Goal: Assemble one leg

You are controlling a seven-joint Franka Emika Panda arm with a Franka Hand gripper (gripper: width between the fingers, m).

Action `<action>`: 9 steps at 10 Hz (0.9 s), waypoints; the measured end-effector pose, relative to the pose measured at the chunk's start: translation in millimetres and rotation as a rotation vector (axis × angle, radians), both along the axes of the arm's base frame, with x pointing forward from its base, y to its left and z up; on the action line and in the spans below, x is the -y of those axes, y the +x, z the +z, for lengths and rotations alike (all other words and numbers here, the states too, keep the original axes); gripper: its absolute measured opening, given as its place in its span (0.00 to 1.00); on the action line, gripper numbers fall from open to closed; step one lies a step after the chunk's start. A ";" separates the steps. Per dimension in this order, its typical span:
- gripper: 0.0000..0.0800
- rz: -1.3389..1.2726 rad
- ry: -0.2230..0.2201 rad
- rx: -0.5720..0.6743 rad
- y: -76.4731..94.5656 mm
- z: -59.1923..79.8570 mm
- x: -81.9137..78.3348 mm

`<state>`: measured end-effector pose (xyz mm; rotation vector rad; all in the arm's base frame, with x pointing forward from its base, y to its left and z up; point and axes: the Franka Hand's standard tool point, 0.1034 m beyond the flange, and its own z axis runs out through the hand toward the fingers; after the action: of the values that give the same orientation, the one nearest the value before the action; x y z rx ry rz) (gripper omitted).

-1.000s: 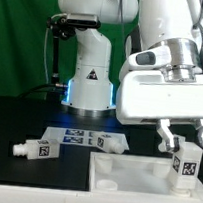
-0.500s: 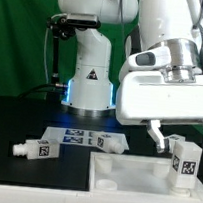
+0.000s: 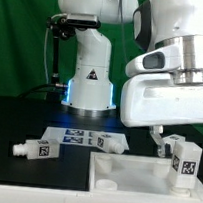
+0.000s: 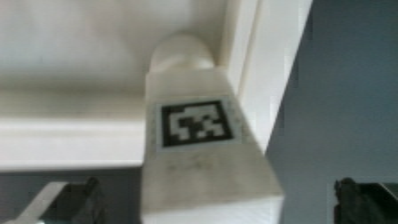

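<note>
A leg [image 3: 184, 162], a chunky white post with square tags, stands upright at the near right corner of the large flat white panel [image 3: 132, 179]. My gripper [image 3: 184, 143] hangs just above and around its top, jaws spread and clear of it. In the wrist view the same leg [image 4: 205, 130] rises from the panel's corner [image 4: 89, 60], and my gripper [image 4: 214, 206] straddles it with a gap on each side; one dark finger [image 4: 64, 204] shows well off the leg's side. The gripper is open and holds nothing.
A second leg [image 3: 34, 150] lies on the black table at the exterior view's left. Another leg [image 3: 112, 143] lies by the marker board [image 3: 74, 137]. The arm's white base [image 3: 89, 83] stands behind, before a green curtain.
The gripper has opened while the leg stays standing on the panel's corner. Nothing else has moved.
</note>
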<state>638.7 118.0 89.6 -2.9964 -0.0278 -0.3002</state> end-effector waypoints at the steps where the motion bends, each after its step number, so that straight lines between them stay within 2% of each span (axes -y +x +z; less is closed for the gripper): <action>1: 0.81 0.008 0.002 -0.048 1.9 1.8 -1.3; 3: 0.81 0.043 -0.001 -0.188 -0.1 -2.8 16.1; 5: 0.81 0.030 0.002 -0.190 4.3 -3.7 16.5; 6: 0.65 0.023 0.003 -0.191 4.2 -3.8 16.7; 7: 0.65 0.020 0.003 -0.192 4.2 -4.0 17.0; 8: 0.47 -0.008 0.007 -0.196 4.2 -4.0 16.7; 9: 0.36 -0.060 0.012 -0.203 4.2 -3.9 16.4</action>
<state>642.8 101.7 85.7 -3.0031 0.0840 -0.0015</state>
